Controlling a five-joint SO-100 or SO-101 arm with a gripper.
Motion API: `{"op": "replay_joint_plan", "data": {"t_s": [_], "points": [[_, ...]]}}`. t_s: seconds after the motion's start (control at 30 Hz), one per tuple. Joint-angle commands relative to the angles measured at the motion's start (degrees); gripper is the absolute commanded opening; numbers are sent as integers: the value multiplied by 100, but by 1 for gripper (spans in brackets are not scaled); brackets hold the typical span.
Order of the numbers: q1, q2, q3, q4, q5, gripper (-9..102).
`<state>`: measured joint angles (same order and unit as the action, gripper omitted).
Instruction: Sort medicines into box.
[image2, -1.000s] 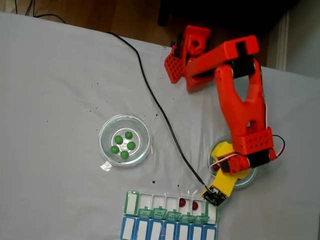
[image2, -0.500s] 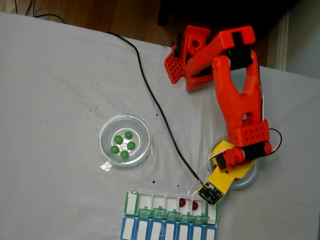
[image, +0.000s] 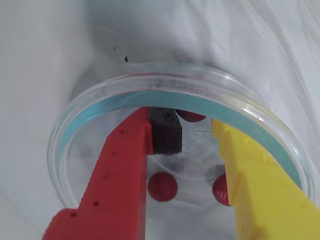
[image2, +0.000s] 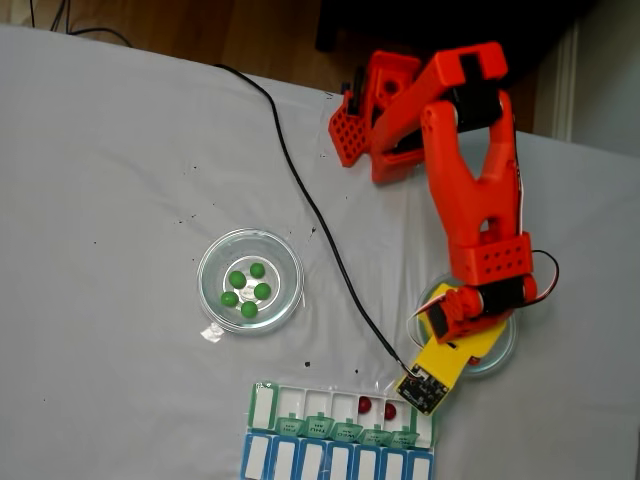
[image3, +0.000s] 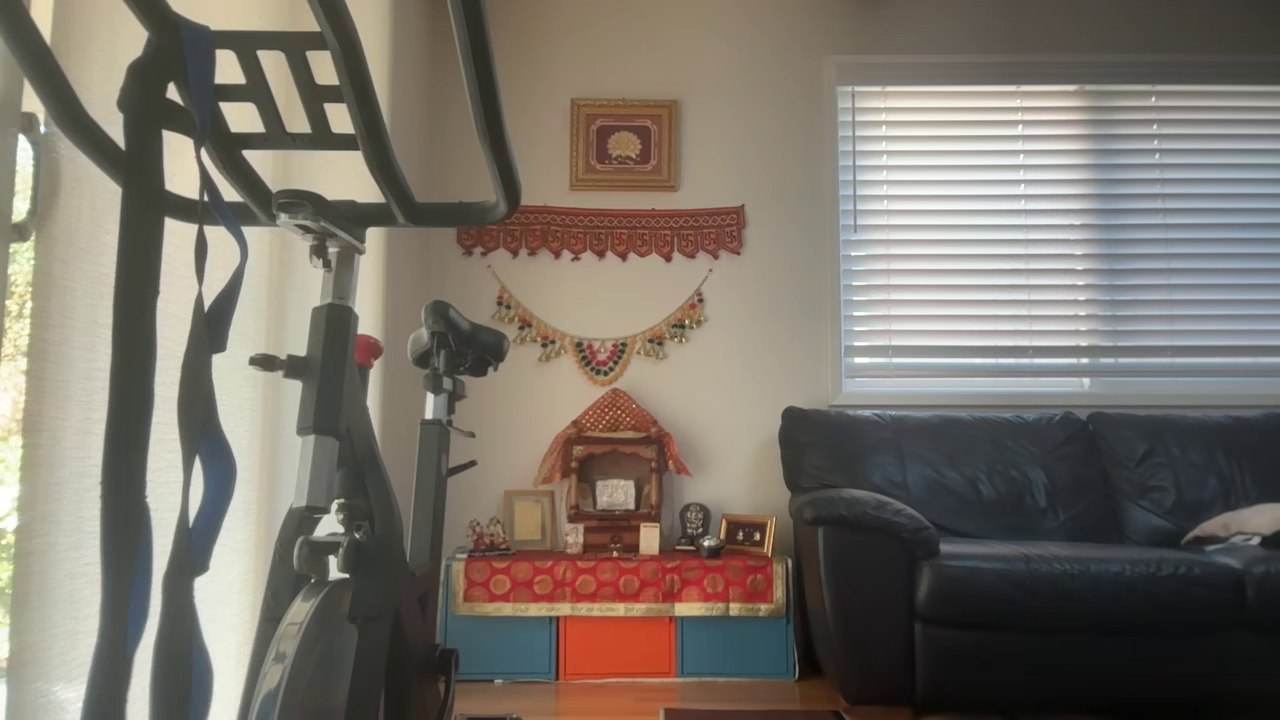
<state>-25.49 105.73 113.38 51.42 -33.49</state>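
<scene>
My gripper is open and reaches down into a round clear glass dish. The red finger with its black foam pad is on the left and the yellow finger on the right. Three red medicines lie in that dish: one by the red finger, one against the yellow finger, one just past the pad. Nothing is gripped. In the fixed view the gripper hangs over this dish. The box lies at the front edge with two red medicines in its open compartments.
A second glass dish at the middle left holds several green medicines. A black cable runs across the white cloth to the wrist camera. The arm's orange base stands at the back.
The arm has swung slightly left and tucked in, bringing the gripper further over the right dish. The medicines in the box and the left dish have not moved.
</scene>
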Motion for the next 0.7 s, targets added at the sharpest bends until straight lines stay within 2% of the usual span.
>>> {"op": "replay_joint_plan", "data": {"t_s": [0.0,0.67], "points": [[123,396,0,-141,-167,12],[290,606,809,-1248,-756,12]]}}
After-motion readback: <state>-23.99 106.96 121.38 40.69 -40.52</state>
